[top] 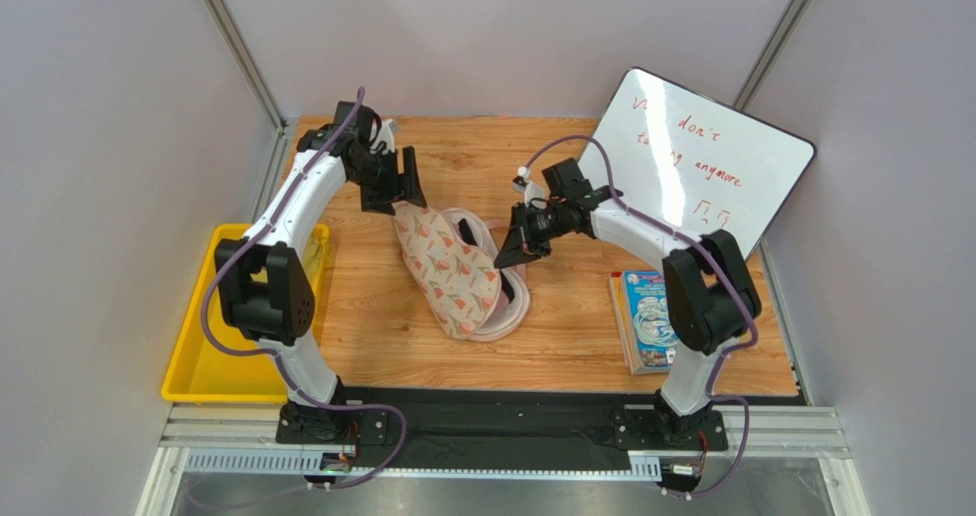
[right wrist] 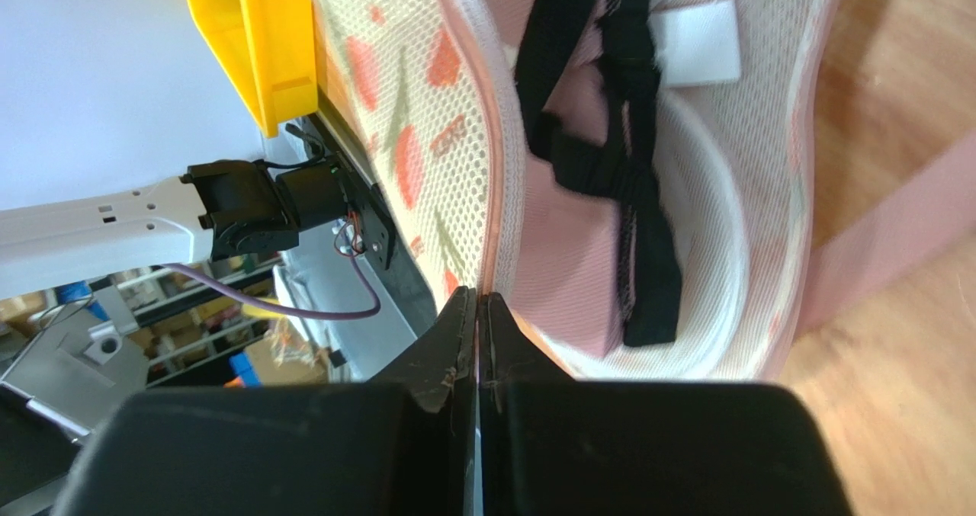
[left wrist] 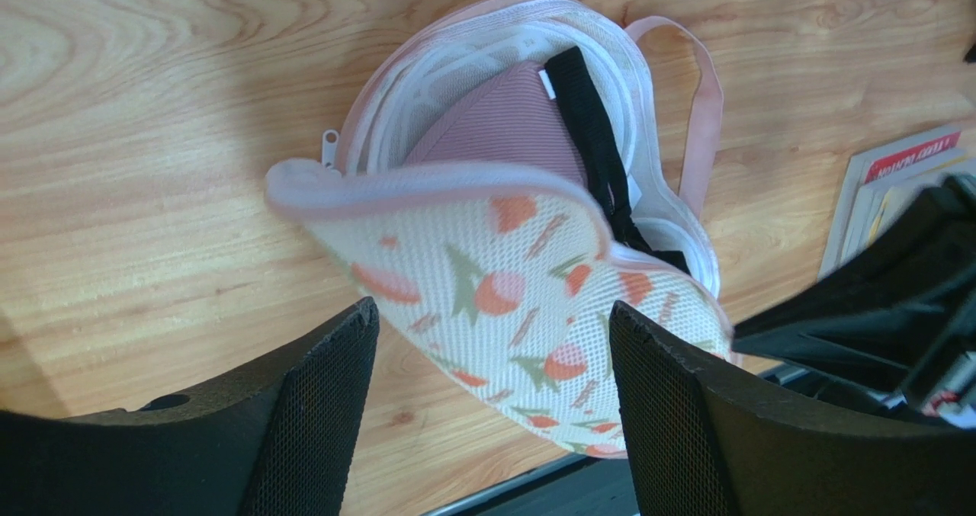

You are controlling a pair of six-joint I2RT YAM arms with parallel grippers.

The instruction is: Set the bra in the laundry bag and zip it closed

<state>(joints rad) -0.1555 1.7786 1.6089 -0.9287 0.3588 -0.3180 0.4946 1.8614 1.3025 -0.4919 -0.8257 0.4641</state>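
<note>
At mid-table, the bra (left wrist: 504,122) lies in the laundry bag (top: 453,276), its flap rim pinched by your right gripper (right wrist: 478,310), left gripper (left wrist: 493,316) spread above; next, fold the flap shut, then zip.

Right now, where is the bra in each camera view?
Top external: bra at picture centre, only a dark strap peeking from the open laundry bag.
Left wrist: bra upper centre, pink cup and black strap above the leaf-print flap.
Right wrist: bra centre right, inside the mesh lining.
Shared landmark: the leaf-print flap.
</note>
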